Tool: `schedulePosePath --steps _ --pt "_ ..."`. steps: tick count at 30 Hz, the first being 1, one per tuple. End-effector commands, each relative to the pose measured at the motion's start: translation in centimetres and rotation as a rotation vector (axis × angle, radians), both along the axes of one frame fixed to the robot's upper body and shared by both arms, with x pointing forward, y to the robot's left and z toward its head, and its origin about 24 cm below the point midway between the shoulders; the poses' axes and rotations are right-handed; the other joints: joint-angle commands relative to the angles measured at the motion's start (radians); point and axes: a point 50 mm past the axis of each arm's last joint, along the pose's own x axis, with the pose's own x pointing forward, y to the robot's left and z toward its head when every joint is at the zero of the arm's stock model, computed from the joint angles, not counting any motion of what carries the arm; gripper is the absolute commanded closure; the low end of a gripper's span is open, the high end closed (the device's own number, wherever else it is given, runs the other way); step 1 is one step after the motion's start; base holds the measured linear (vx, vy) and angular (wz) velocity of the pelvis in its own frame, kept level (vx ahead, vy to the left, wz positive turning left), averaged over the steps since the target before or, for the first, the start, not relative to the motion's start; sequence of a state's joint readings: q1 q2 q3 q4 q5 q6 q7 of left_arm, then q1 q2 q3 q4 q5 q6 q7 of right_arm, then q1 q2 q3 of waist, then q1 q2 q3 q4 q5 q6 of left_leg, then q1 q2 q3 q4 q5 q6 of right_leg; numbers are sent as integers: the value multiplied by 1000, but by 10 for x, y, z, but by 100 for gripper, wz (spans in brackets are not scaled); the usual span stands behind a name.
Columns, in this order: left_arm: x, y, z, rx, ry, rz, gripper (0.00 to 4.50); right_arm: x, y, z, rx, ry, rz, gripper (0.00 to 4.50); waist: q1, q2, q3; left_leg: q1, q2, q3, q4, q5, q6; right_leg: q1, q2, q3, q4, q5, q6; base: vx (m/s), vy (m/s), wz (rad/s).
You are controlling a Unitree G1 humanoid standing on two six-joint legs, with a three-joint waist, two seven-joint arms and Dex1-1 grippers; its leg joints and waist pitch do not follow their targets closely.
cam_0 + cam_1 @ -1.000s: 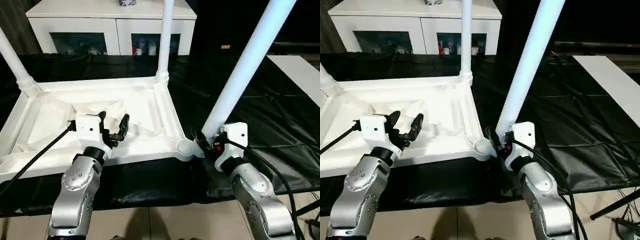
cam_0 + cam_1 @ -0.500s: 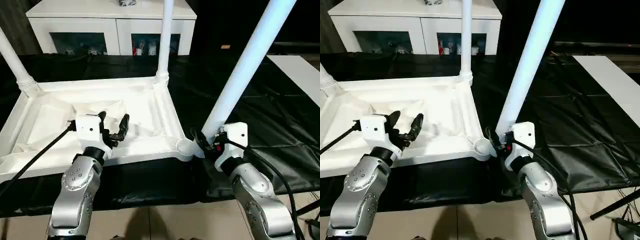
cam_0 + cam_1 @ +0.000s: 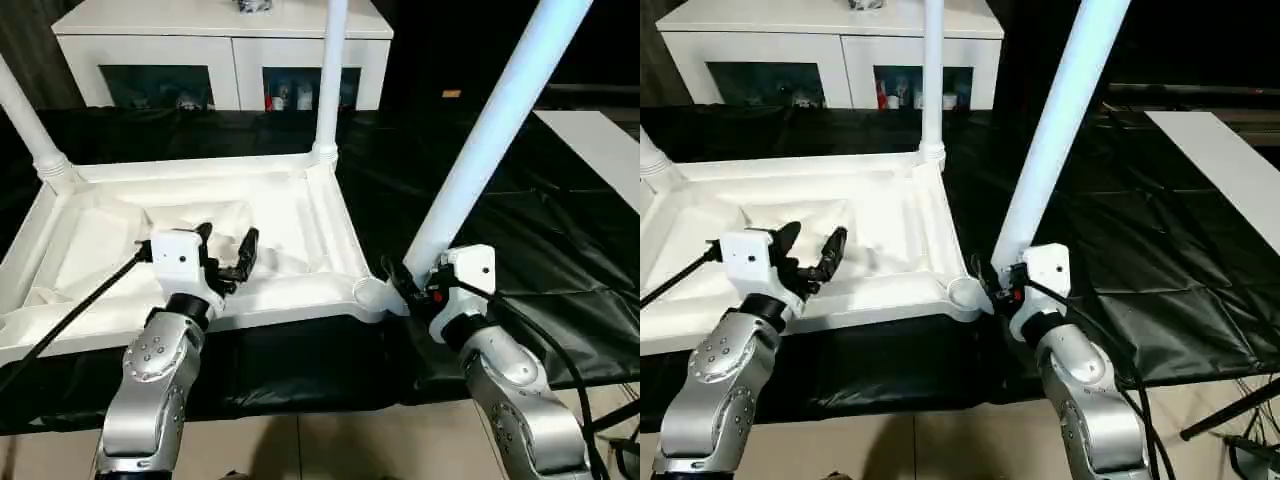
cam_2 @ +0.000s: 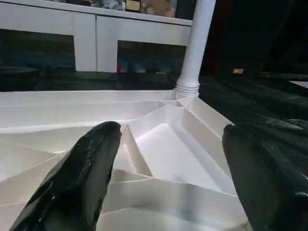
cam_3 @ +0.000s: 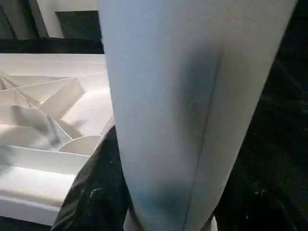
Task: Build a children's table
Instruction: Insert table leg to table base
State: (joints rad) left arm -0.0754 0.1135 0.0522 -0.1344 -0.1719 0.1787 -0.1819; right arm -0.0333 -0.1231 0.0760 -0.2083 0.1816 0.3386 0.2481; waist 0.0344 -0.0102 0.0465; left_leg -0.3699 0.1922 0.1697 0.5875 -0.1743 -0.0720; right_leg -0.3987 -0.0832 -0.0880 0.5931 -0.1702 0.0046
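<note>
Nothing is shifting over this last second: the right gripper (image 3: 412,284) is clamping a leg (image 3: 490,140) tilted beside the empty near corner socket (image 3: 368,292) of the upturned tabletop (image 3: 262,290) while the left gripper (image 3: 226,250) is hovering spread and empty above it, so seating is pending

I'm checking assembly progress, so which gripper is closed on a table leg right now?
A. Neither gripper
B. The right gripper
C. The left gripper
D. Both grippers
B. The right gripper is shut around the base of the tilted leg beside the near corner socket, while the left gripper stands open over the tabletop's underside, holding nothing.
</note>
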Motion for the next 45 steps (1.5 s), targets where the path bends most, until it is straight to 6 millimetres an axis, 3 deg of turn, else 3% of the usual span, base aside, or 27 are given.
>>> schedulePosePath --steps 1,45 --pt "-2 0 1 12 -7 -5 69 0 -2 -5 -17 30 -4 264 1 5 -49 6 32 -15 -81 -383 -3 30 -48 51 -93 -396 -66 0 0 0" --pt "-2 0 1 12 -7 -5 69 0 -2 -5 -17 30 -4 264 1 5 -49 4 32 -15 -81 -383 -4 31 -48 51 -93 -398 -64 0 0 0"
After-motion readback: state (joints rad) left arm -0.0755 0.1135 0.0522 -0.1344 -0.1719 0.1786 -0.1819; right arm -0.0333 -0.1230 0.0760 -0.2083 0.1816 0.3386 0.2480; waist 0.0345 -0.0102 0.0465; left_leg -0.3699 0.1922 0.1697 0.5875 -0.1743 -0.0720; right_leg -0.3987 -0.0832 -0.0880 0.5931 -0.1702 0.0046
